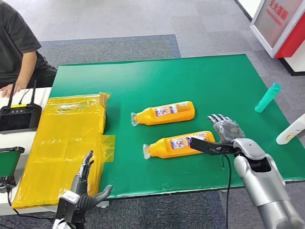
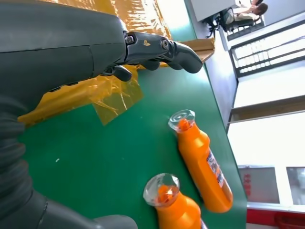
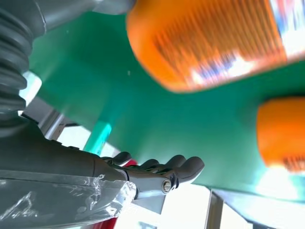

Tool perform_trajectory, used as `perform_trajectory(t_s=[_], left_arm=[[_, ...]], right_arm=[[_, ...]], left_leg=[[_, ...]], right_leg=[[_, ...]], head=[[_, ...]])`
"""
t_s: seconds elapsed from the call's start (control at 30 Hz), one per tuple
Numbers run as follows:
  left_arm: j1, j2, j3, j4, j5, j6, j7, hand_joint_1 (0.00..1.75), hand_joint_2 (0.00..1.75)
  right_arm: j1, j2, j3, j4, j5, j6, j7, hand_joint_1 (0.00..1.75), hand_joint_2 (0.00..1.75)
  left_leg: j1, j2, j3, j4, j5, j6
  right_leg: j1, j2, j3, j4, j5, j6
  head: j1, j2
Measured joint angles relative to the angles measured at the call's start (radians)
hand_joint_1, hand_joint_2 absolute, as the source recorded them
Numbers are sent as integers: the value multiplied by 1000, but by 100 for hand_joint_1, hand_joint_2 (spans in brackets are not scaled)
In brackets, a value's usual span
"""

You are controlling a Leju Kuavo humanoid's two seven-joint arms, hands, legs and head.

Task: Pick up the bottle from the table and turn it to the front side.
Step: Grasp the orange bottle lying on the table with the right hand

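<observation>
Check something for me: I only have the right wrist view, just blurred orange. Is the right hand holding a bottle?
Observer: No. In the head view the right hand is spread open at the base end of the nearer orange bottle, which lies on its side on the green table.
Operator: Second bottle?
Observer: The farther orange bottle lies parallel behind it, both caps toward the robot's left.
Operator: Left hand?
Observer: The left hand is open, holding nothing, at the table's front edge by the yellow plastic sheet.

Silver arms, dark-fingered robot hand [image 1: 225, 129]
</observation>
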Motion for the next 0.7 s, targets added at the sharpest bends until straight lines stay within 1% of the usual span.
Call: perform_trajectory(t_s=[0.2,0.33,0.47,0.7], left_arm=[[-2,12,-23,0,16,2,0,0,175],[-8,17,-35,0,27,3,0,0,175],[-20,28,-55,1,51,16,0,0,175],[-29,48,-75,4,65,22,0,0,175]], right_arm=[[-19,0,6,-37,-9,-5,2,0,175],[-49,1,17,-46,-25,37,5,0,175],[-97,3,46,2,-71,103,-10,0,175],[-129,6,79,92,-109,109,-32,0,175]], left_leg=[[0,0,0,0,0,0],[0,0,-1,0,0,0],[0,0,-1,0,0,0],[0,0,-1,0,1,1]], right_leg=[[0,0,0,0,0,0],[0,0,0,0,0,0],[0,0,0,0,0,0],[0,0,0,0,1,1]], head=[[0,0],[0,0],[0,0],[0,0]])
